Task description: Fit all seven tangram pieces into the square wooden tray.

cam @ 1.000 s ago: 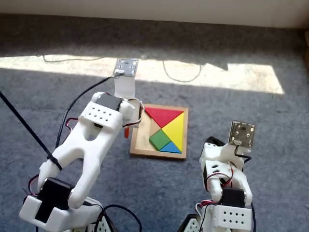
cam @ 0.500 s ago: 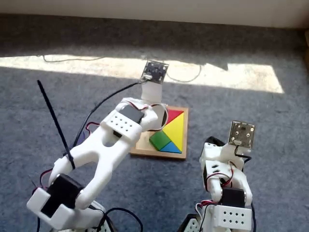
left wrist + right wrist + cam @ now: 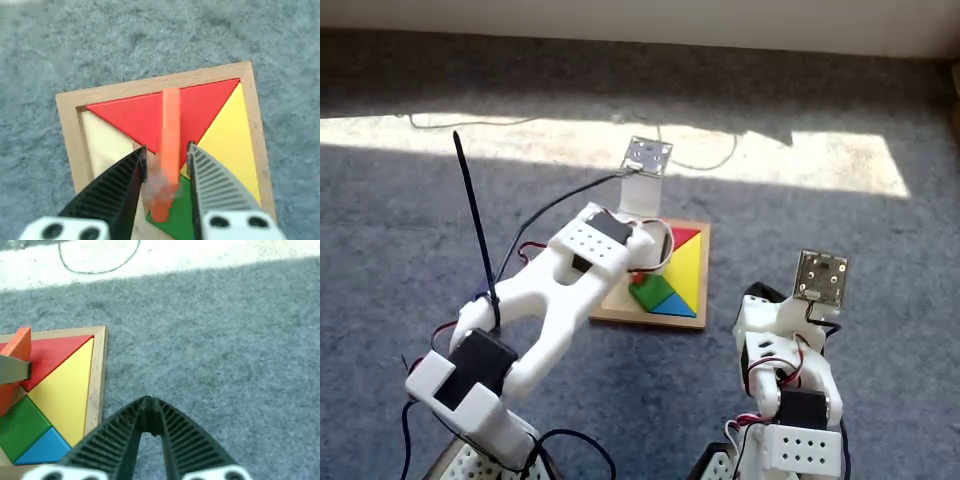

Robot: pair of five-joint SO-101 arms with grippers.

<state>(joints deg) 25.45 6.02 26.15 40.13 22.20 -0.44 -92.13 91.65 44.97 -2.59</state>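
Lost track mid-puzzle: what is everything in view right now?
wooden tray: 1, pale wood, on carpet
red triangle: 1, red, in tray
yellow triangle: 1, yellow, in tray
green piece: 1, green, in tray
blue triangle: 1, blue, tray corner
orange piece: 1, orange, over tray
cable: 1, dark, sunlit floor
carpet: 1, grey-blue, underneath
left hand: 1, black, opening around orange piece
right hand: 1, black, shut, over carpet

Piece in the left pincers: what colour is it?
Orange; the piece in the left gripper shows best in the left wrist view.
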